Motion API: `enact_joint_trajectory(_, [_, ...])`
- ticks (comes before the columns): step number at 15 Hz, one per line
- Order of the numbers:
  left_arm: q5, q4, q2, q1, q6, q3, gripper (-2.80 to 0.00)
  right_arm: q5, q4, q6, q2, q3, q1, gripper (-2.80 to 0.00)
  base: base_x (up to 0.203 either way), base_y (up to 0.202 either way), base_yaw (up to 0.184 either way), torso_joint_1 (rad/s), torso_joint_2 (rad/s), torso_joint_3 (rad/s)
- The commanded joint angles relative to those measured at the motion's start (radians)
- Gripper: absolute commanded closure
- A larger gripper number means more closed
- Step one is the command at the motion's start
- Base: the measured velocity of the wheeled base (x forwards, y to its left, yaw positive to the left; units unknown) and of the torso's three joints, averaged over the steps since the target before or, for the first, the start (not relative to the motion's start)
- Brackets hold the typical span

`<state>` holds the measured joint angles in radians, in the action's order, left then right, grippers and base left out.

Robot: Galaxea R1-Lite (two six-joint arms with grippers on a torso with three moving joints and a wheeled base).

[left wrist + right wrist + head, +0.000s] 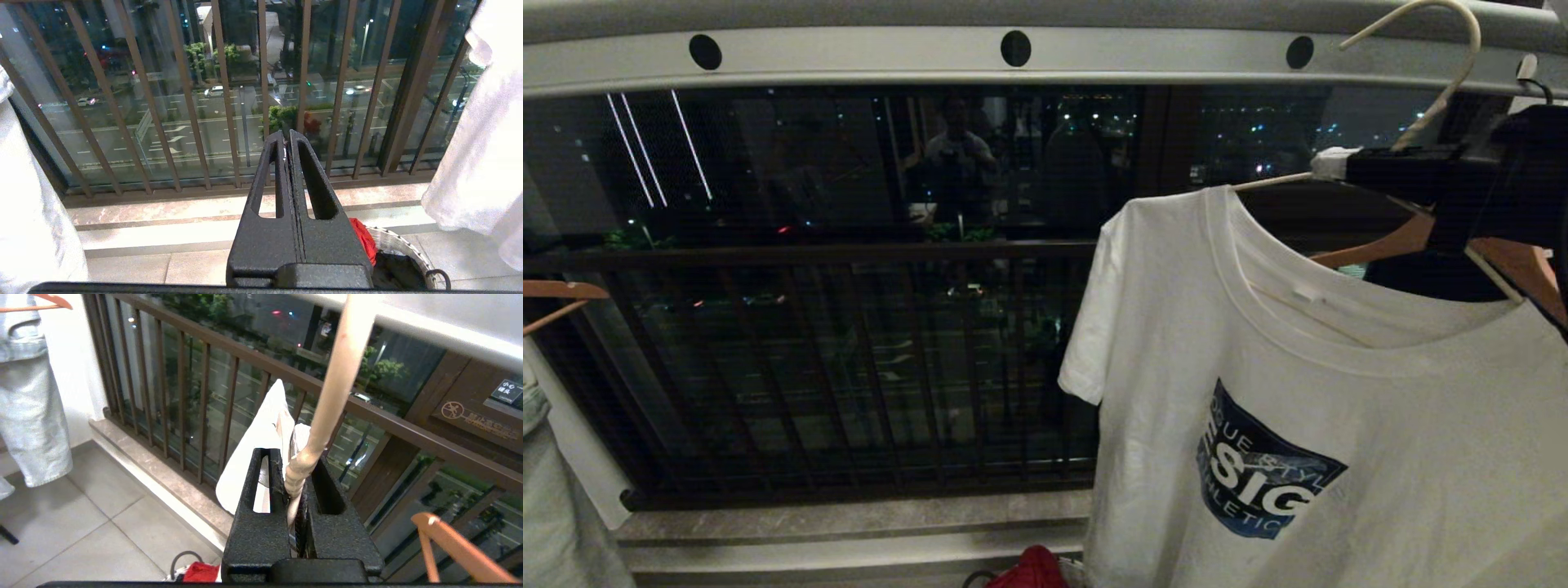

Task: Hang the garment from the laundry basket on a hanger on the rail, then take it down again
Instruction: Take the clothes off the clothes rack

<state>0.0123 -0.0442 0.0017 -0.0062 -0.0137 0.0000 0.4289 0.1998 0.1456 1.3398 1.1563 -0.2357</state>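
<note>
White short-sleeved T-shirt (1307, 425) with a blue-and-black shield print and white lettering fills the lower right of the head view, draped on a thin white wire hanger (1437, 90) whose hook curves up in the upper right corner, level with the long pale grey metal rail (931, 59) with round dark holes that spans the top of the frame; whether the hook bears on the rail cannot be told. The right gripper (1331, 163), black, enters from the right edge and is clamped on the hanger's twisted neck; in the right wrist view its fingers (265, 486) pinch that neck (300, 469) between them, the shirt hanging just beyond. A brown wooden hanger (1405, 241) lies behind the collar. The left gripper (288, 141) is pressed fully together with nothing in it, pointing at the dark balcony bars (184, 94). At the lower right of that view, the round white woven basket (402, 249) holds a red cloth (363, 241) and a black garment (394, 271).
</note>
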Motion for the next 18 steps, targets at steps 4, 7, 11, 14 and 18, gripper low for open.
enact_joint_trajectory(4, [0.000,-0.006,0.000,0.000,0.004,0.015,0.00,0.038,0.001,0.000,-0.029,-0.086,-0.002,0.00,0.000,0.000,0.000,0.000,0.00,0.000])
enact_joint_trajectory(7, [-0.012,-0.006,0.000,0.000,0.009,0.015,0.00,0.051,0.002,-0.005,0.009,-0.093,-0.008,0.00,0.000,0.000,0.000,0.000,0.00,0.000])
enact_joint_trajectory(11, [0.036,0.016,0.049,0.000,-0.003,-0.117,0.00,0.045,0.002,-0.051,0.076,-0.092,-0.069,0.00,0.000,0.000,0.000,0.000,0.00,0.000])
enact_joint_trajectory(14, [0.160,0.064,0.305,-0.002,-0.006,-0.315,0.00,0.045,0.062,-0.070,0.152,-0.092,-0.089,0.00,0.000,0.000,0.000,0.000,0.00,0.000])
enact_joint_trajectory(18, [0.408,0.124,0.680,-0.031,-0.037,-0.542,0.00,0.046,0.171,-0.138,0.237,-0.097,-0.105,0.00,0.000,0.000,0.000,0.000,0.00,0.000])
